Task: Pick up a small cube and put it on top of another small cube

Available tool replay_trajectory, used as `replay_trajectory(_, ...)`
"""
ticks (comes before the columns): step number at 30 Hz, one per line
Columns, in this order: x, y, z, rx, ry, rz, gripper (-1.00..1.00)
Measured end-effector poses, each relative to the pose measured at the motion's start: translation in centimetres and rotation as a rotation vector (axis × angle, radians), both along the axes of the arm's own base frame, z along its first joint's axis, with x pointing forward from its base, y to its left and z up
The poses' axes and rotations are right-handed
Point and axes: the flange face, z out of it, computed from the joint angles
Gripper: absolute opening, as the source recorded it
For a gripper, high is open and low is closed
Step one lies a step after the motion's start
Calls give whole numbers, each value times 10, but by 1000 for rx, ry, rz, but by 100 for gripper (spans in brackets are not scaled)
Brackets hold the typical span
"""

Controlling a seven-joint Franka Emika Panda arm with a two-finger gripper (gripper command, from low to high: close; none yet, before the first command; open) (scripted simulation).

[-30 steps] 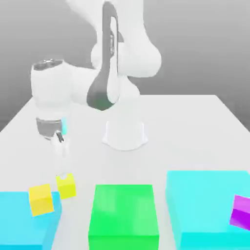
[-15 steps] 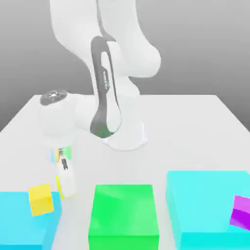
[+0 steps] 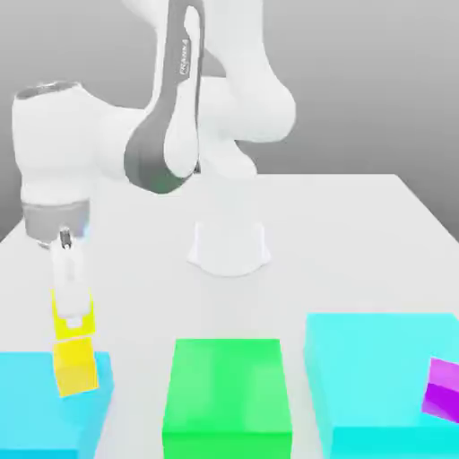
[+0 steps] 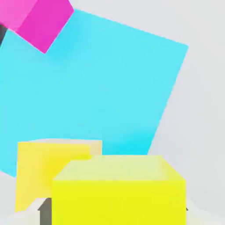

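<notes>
Over at the exterior view's left, the claw [image 3: 72, 316] is closed around a small yellow cube [image 3: 68, 325], holding it just above the second yellow cube [image 3: 76, 368]. That lower cube sits on the big cyan block [image 3: 40, 412]. A green block [image 3: 228, 394] rests on the white worktop [image 3: 341, 242], with another cyan block [image 3: 376, 376] carrying a purple cube [image 3: 443, 387].
</notes>
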Motion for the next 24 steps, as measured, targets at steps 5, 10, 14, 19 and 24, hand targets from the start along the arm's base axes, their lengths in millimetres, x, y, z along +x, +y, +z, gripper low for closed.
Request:
replay_trajectory(5, 46, -23, 33, 20, -21, -27, -100)
replay_trajectory(10, 88, -42, 69, 40, -41, -49, -100)
replay_trajectory(14, 110, -68, 67, 44, 42, -121, -100)
replay_trajectory(19, 110, -90, 0, 25, 146, -194, -100)
replay_trajectory(24, 110, -90, -13, 24, 148, -196, 100)
